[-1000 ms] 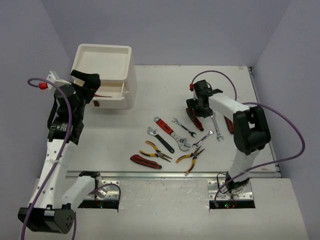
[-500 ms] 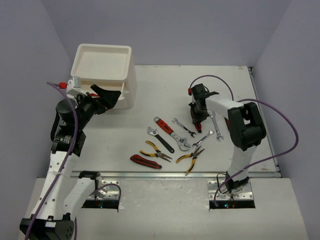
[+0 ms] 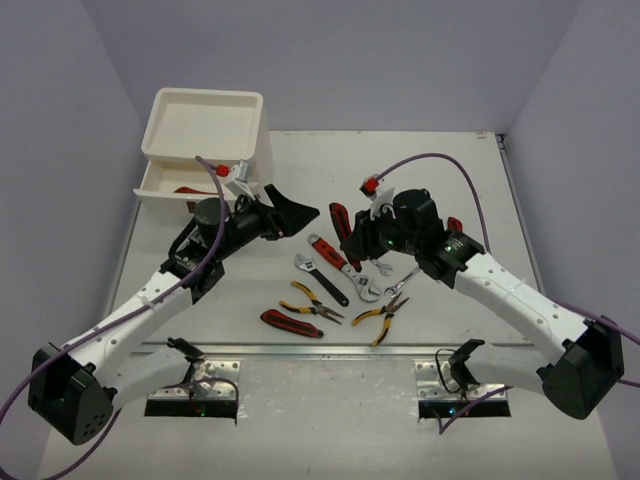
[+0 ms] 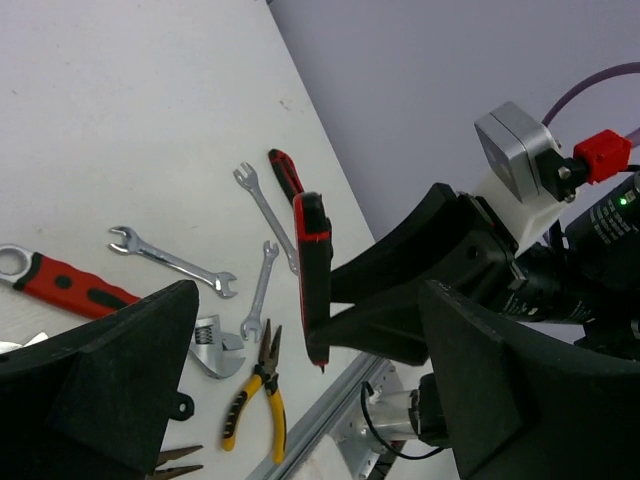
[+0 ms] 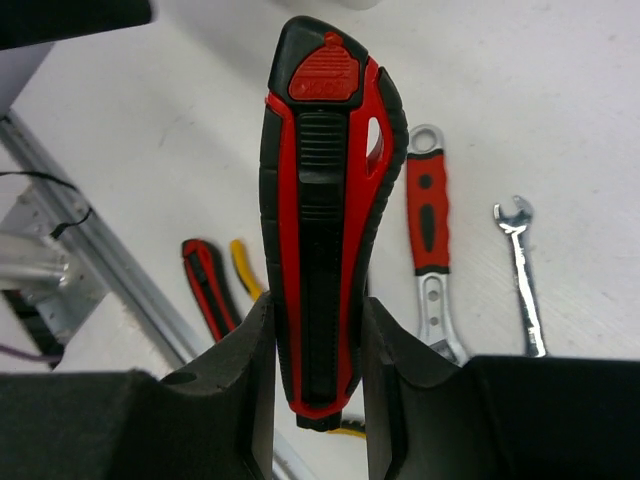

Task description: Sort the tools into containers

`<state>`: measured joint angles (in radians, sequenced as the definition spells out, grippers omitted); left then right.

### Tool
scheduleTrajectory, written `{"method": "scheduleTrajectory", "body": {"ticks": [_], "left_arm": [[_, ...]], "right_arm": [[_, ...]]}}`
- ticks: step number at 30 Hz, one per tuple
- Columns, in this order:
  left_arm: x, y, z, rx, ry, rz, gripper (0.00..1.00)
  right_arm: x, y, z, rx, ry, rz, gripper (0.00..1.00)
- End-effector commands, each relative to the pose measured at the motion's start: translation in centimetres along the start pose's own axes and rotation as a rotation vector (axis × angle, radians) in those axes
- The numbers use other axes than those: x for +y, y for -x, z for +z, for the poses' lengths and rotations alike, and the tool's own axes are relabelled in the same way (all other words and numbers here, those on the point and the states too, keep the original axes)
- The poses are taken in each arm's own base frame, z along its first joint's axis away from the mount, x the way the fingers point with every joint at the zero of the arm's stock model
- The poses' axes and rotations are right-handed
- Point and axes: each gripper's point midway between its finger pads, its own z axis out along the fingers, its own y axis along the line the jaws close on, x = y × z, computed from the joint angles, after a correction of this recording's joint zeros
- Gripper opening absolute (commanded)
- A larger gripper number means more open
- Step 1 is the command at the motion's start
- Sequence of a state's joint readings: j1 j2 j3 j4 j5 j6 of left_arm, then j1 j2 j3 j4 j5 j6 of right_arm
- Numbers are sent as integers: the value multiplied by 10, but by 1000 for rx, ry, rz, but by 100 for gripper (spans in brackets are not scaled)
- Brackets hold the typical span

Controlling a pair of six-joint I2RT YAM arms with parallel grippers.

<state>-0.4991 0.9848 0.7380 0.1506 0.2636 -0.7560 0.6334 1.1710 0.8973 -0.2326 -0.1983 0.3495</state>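
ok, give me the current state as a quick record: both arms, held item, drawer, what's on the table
right fingers: shut on red-and-black tool, lifted off the table
left fingers: open, empty, facing the held tool, apart from it
drawer: open, red item inside
on table: red-handled adjustable wrench, black-handled adjustable wrench, two yellow-handled pliers, red-and-black handle, silver wrenches
likely step: hand-over between arms
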Motion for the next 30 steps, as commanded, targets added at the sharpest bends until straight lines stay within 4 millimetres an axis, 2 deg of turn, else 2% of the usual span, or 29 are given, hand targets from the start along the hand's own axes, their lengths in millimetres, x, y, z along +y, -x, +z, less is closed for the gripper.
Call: {"method": "scheduleTrajectory", "body": {"ticks": [1,5,8,9,10,11,13,14,17,20,21,22,23,24,25,26,27,30], "left_arm": [[-27,-1,14,-27,-105,-3,83],[-32,-11,21,-2,-107,-8,79],[-26,-20,28,25,-67,-11,72],[-25,-23,30,36,-58,-12,67],[-26,-25,32,44,-57,-14,58],[-28,-27,34,53,-61,-16,43],[-33,-26,36,60,-73,-15,27],[-37,-27,38,70,-80,-11,8],[-37,-27,40,76,-77,-7,0],[-33,-19,41,50,-38,13,0],[-30,-13,41,27,-3,17,0],[-27,-5,39,1,32,21,0],[-21,7,36,-40,89,19,0],[-7,22,31,-95,184,9,0],[11,37,20,-150,279,-12,0],[16,55,12,-206,317,-30,0],[26,83,-3,-289,354,-51,0],[48,130,-42,-456,455,-126,0]], "right_arm": [[45,28,-12,-106,171,23,0],[55,38,-15,-120,186,11,0],[61,46,-16,-133,196,3,0],[64,49,-16,-138,205,-1,0],[67,50,-16,-138,215,-3,0],[71,50,-15,-134,226,-5,0],[74,52,-14,-137,234,-7,0],[75,53,-13,-143,237,-7,0],[75,62,-18,-180,228,-12,0],[75,68,-24,-203,216,-27,0],[70,67,-25,-196,189,-22,10],[62,67,-26,-195,141,-12,37],[51,66,-26,-195,75,2,80],[44,63,-30,-183,34,11,99],[31,66,-35,-202,-42,19,99],[20,58,-38,-174,-106,32,99],[5,57,-43,-179,-193,41,99],[-14,45,-57,-154,-303,51,99]]}}
